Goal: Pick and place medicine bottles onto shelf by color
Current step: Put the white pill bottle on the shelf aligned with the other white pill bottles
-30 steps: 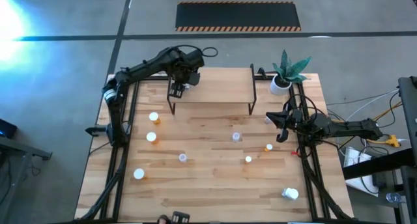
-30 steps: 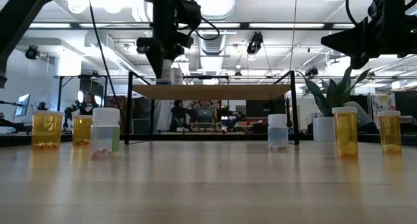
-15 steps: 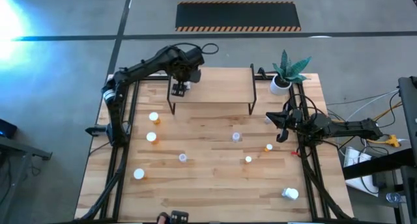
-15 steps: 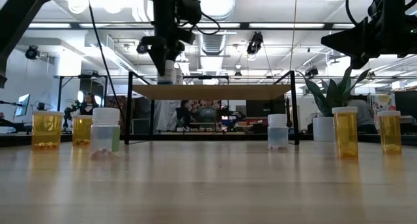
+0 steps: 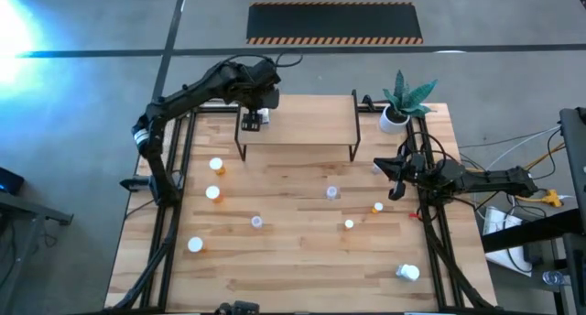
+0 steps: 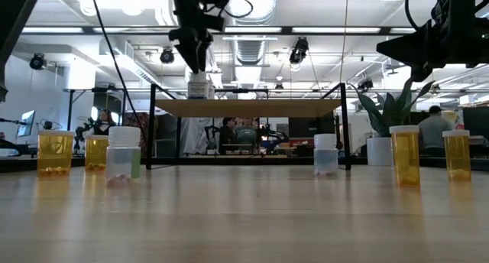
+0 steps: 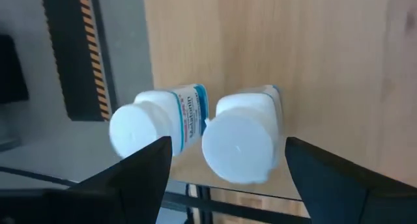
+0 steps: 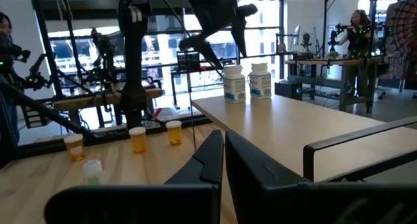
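Two white medicine bottles with white caps [image 7: 236,146] [image 7: 140,129] stand side by side on their bases at the left end of the light-wood shelf [image 5: 302,123]; they also show in the right wrist view [image 8: 234,83] [image 8: 259,79]. My left gripper [image 7: 228,152] hovers open just above one of them [image 6: 199,86], a finger on either side of its cap, apart from it. My right gripper [image 8: 223,142] is shut and empty at the table's right edge [image 5: 396,178]. Orange bottles [image 5: 216,166] [image 5: 212,193] [image 5: 376,207] and pale ones [image 5: 332,193] [image 5: 257,222] stand on the tabletop.
More bottles stand at the near left [image 5: 194,244] and centre [image 5: 349,224]; a white one stands upright at the near right [image 5: 407,273]. A white pot with a green plant [image 5: 403,100] stands at the far right corner. The shelf's right part is bare.
My left gripper has let go of the white bottle and gone up off it, shifting a little toward the table's far edge. The bottle stays standing on the shelf's left end beside the other white one.
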`<action>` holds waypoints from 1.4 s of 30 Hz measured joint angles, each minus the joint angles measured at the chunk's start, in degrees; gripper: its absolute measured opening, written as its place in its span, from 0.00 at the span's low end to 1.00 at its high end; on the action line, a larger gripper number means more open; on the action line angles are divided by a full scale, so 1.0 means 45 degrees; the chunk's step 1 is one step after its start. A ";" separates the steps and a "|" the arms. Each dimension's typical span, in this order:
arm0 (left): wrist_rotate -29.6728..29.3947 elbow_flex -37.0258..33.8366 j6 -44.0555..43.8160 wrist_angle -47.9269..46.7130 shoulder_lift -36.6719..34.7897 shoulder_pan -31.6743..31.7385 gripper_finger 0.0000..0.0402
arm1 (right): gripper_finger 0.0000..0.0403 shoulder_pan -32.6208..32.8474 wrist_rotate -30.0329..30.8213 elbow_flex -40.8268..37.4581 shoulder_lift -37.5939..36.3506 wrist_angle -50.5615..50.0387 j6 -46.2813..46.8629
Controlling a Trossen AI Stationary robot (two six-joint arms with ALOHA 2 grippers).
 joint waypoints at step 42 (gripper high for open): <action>-0.5265 -1.5254 -1.2441 1.7813 -0.5136 -1.2286 0.70 | 0.10 0.3761 -0.0269 1.2322 1.1548 -1.6122 0.7825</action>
